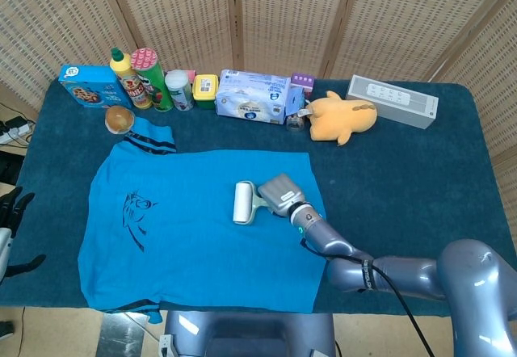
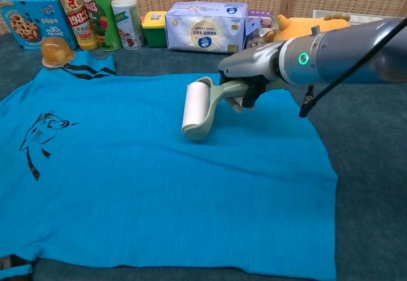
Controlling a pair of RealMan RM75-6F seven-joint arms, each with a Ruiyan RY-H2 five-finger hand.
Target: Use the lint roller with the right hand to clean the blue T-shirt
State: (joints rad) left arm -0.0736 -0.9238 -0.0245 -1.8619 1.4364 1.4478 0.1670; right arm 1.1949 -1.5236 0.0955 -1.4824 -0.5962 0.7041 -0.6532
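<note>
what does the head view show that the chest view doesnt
Only the head view shows the left hand off the table's left edge and the whole grey power-strip box. Only the chest view shows the right hand's fingers under the handle. Both show the right hand holding the lint roller on the T-shirt.

A blue T-shirt lies flat on the dark blue table. The right hand grips the handle of the lint roller, and the white roll rests on the shirt, near its middle. The left hand is at the left edge, apart from the shirt; how its fingers lie I cannot tell. Along the far side stand a cookie box, a yellow bottle, a chips can, a tissue pack, a yellow plush toy and a grey power-strip box.
</note>
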